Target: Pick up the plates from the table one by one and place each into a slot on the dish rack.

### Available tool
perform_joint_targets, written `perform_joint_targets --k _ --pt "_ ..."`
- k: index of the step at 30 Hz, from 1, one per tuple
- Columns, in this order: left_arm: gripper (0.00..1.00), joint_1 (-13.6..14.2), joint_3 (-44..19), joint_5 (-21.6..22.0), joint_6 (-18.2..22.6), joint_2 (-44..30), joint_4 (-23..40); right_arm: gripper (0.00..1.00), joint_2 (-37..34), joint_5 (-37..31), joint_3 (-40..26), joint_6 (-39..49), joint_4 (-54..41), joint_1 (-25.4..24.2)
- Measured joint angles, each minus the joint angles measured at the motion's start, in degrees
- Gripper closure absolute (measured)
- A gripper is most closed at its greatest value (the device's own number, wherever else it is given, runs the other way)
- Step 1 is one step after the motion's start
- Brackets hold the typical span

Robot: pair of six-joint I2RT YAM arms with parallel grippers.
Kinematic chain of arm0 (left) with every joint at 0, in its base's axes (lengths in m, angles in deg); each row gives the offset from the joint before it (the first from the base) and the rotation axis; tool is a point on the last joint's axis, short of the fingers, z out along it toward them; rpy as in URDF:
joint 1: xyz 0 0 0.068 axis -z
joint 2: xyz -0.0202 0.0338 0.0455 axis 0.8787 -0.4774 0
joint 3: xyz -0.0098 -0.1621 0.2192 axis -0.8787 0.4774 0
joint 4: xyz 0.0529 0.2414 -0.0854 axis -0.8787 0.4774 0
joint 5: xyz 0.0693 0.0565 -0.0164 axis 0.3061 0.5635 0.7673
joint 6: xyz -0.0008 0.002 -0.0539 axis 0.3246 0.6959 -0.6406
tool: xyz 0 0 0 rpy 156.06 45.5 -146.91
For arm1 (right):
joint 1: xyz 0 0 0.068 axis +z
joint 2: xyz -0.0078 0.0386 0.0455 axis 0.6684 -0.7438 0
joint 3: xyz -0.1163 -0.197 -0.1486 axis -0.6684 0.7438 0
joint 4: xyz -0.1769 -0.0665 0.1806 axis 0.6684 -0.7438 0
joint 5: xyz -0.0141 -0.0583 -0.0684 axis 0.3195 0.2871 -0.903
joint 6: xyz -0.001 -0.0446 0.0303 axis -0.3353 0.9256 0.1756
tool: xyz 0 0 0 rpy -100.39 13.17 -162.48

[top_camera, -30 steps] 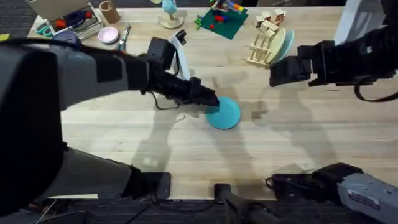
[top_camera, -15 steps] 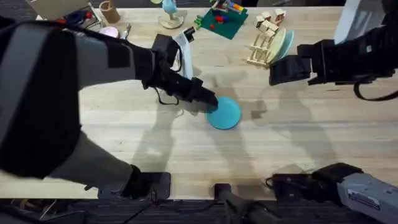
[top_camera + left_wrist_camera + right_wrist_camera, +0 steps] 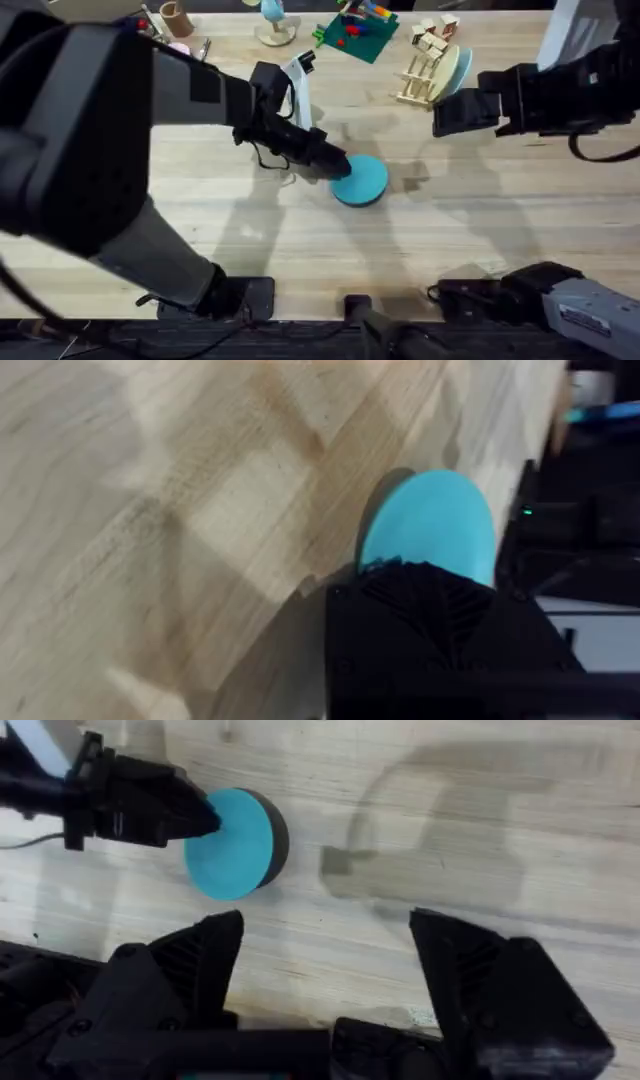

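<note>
left claw (image 3: 338, 165): pinching turquoise plate (image 3: 362, 180) by its near rim, mid-worktop (image 3: 200, 210) | right claw (image 3: 325, 945): spread, apart over worktop beside rack (image 3: 425, 70) | cream plate (image 3: 447, 72): slotted in rack

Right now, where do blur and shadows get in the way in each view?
Overhead: the left arm's upper part rises near the camera, large, dark and blurred, while the turquoise plate stays sharp; soft arm shadows cross the table. Left wrist: table grain is smeared and the black finger covers the plate's near edge. Right wrist: crisp, with a gripper-shaped shadow on the wood beside the plate.
</note>
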Motion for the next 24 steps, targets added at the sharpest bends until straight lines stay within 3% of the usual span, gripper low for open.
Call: perform_joint_targets --k 5,16,24 --pt "0.961 -0.32 -0.6 -3.6 0.0 -2.44 -0.76 0.008 -0.02 0.0 0.0 0.0 -0.01 0.0" --pt "0.962 -0.32 -0.6 -3.73 0.02 -2.44 -0.76 0.007 0.0 0.0 0.42 -2.36 0.05 0.0" --pt "0.962 -0.32 -0.6 -3.75 0.42 -2.44 -0.72 0.008 0.05 4.96 12.2 -9.5 8.26 0.0"
